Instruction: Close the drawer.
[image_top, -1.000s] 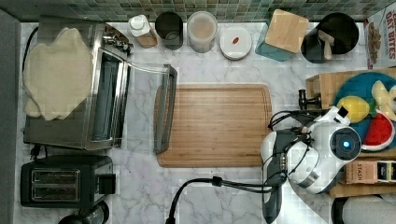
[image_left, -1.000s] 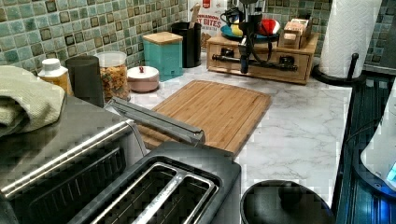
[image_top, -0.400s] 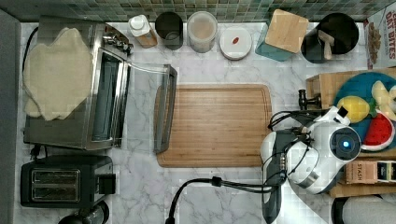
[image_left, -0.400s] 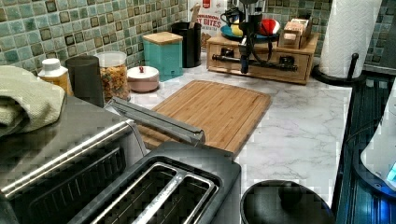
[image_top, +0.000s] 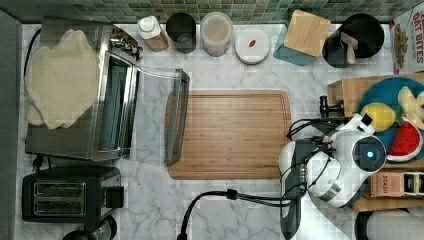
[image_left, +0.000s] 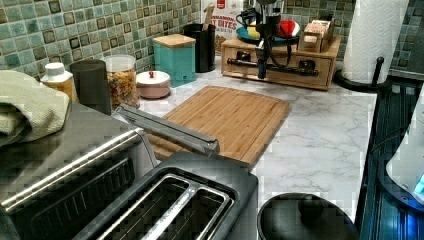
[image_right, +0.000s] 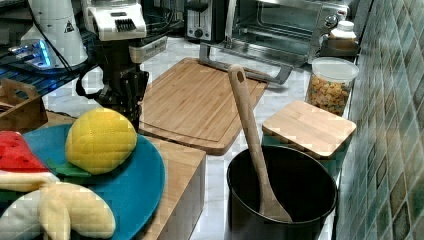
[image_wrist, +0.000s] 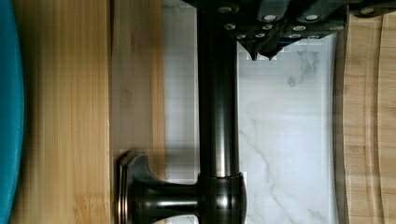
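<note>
A grey-veined marble countertop (image_top: 240, 210) ran below a green tiled wall. At the far end in the left view stood a wooden stand (image_left: 331, 47) with the drawer (image_left: 320, 70) in its front. The drawer's face looked about flush with the stand. A dark bar handle (image_wrist: 217, 116) crossed the drawer front. The gripper (image_wrist: 262, 53) hung just beside that bar, on the counter side, away from the drawer face. Its fingers were drawn together and gripped nothing. A cutting board (image_top: 230, 132) lay near, on the top view's left of the gripper.
</note>
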